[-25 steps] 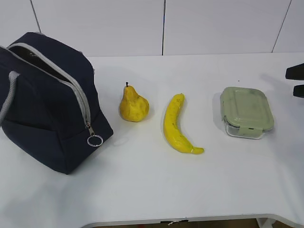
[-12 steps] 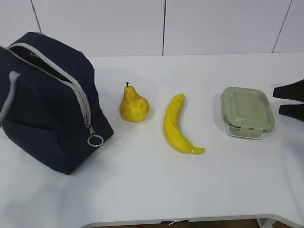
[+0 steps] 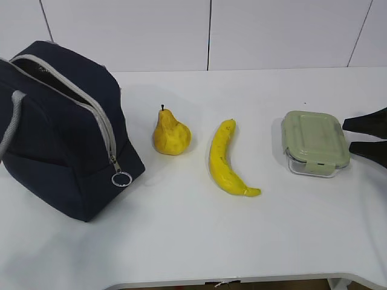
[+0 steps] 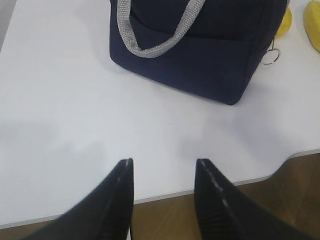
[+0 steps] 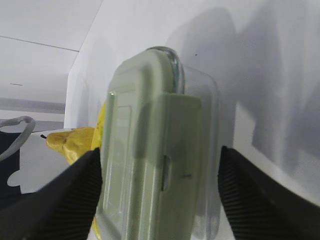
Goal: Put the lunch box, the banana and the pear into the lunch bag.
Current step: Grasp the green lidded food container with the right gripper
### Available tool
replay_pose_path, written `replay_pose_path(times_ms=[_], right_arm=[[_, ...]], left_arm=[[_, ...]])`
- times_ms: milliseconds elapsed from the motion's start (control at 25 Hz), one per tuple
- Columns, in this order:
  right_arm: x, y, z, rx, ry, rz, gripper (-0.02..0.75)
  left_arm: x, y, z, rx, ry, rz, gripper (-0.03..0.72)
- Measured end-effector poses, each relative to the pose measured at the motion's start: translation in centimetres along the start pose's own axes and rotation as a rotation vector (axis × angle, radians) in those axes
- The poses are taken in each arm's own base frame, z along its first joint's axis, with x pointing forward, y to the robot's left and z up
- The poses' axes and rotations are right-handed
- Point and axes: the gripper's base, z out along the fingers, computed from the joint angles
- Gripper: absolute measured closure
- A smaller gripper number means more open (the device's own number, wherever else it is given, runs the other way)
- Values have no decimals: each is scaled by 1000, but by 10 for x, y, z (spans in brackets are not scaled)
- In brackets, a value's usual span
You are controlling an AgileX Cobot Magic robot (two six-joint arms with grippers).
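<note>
The lunch box point(image 3: 315, 143), clear with a sage-green clip-on lid, sits flat toward the right edge of the white surface point(image 3: 193, 241). The right tool point(image 3: 366, 136) is at its right end, fingers spread wide and level with the box; the wrist view shows the box point(image 5: 155, 150) between the two fingers, not yet gripped. Left of the box, well apart, lies the banana point(image 3: 226, 159), one end pointing to the back edge and the other to the front. Just left of it the pear point(image 3: 170, 133) stands upright, stem up. At the left edge stands the navy lunch bag point(image 3: 60, 127), its grey zipper open along the top and its ring pull hanging. The left tool point(image 4: 162, 172) hovers partly open over the front edge near the bag, grasping nothing.
</note>
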Motion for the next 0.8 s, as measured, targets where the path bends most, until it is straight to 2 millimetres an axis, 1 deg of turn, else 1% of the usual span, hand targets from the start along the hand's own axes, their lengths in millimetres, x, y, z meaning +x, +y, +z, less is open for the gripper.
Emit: replay_pose_path(times_ms=[360, 800], right_arm=[[-2, -1, 1, -6, -25, -6, 151], [0, 4, 10, -18, -5, -45, 151]], left_arm=[[0, 0, 0, 0, 0, 0, 400], [0, 0, 0, 1, 0, -1, 400]])
